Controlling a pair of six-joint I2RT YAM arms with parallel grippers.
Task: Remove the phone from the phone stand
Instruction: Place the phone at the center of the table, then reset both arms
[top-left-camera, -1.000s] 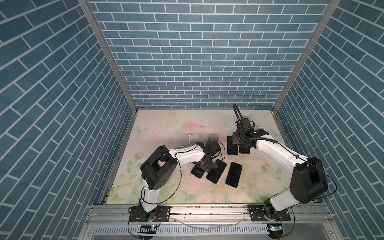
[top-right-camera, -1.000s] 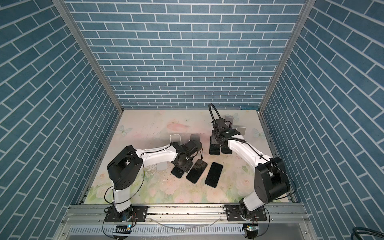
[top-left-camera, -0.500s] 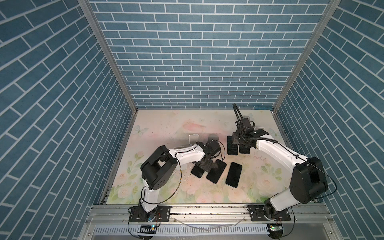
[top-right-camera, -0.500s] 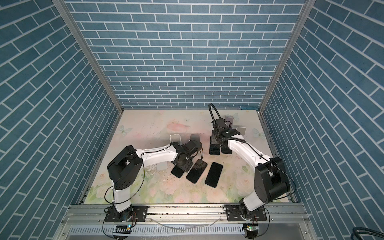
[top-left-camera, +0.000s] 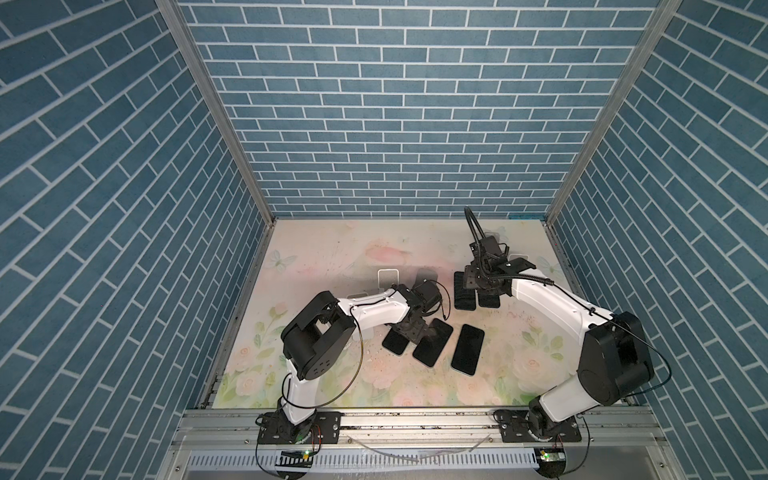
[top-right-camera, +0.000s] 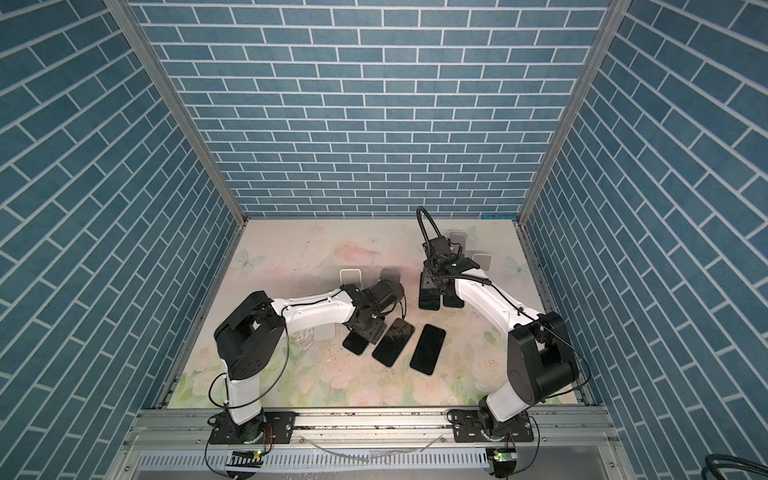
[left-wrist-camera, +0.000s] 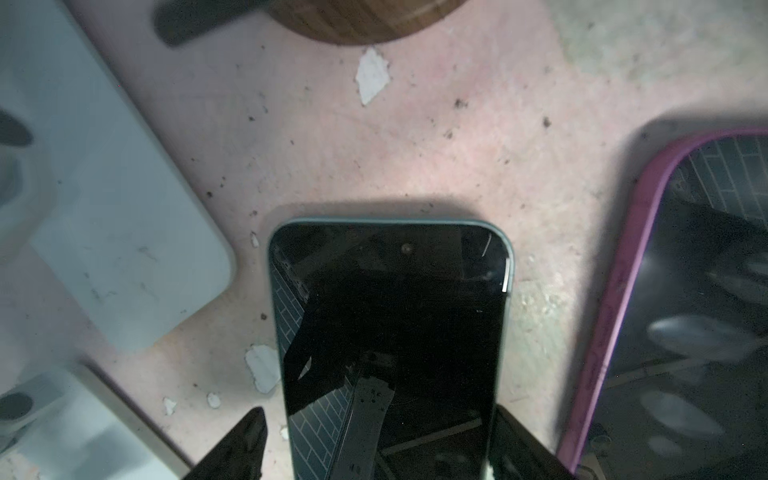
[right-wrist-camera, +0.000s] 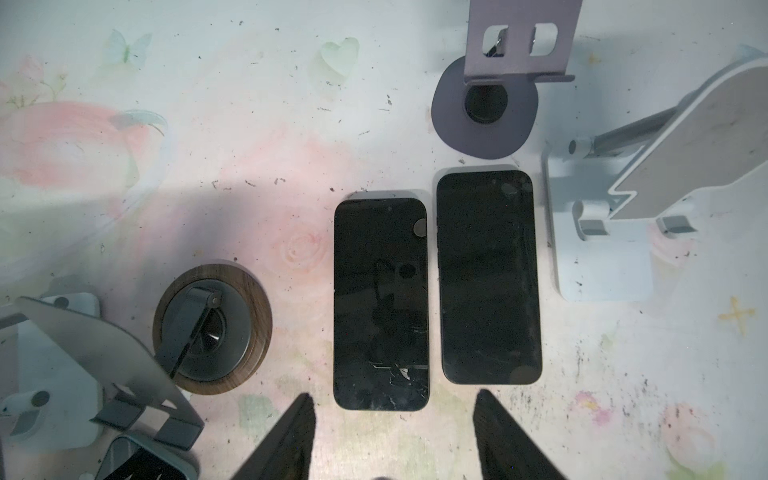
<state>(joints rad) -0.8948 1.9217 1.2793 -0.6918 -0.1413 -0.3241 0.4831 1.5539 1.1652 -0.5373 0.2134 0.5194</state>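
Phone (left-wrist-camera: 390, 332) lies flat, screen up, on the counter (left-wrist-camera: 415, 145) between my left fingers (left-wrist-camera: 245, 444), which stand apart, one clear of its edge. A purple-cased phone (left-wrist-camera: 685, 311) lies beside it. My right fingers (right-wrist-camera: 291, 440) stand apart and empty, near another dark phone (right-wrist-camera: 380, 303).

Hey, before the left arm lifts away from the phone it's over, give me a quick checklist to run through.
1. Black phone with grey-green rim lying flat on the floral table: ok.
2. Left end effector straddles it, with a gap at one finger: ok.
3. Purple-cased phone alongside, apart from it: ok.
4. Right end effector open and empty, near the smaller black phone: ok.
5. White folding stand and wood-based round stand empty: ok.
6. Other stands empty: cannot tell, partly hidden.
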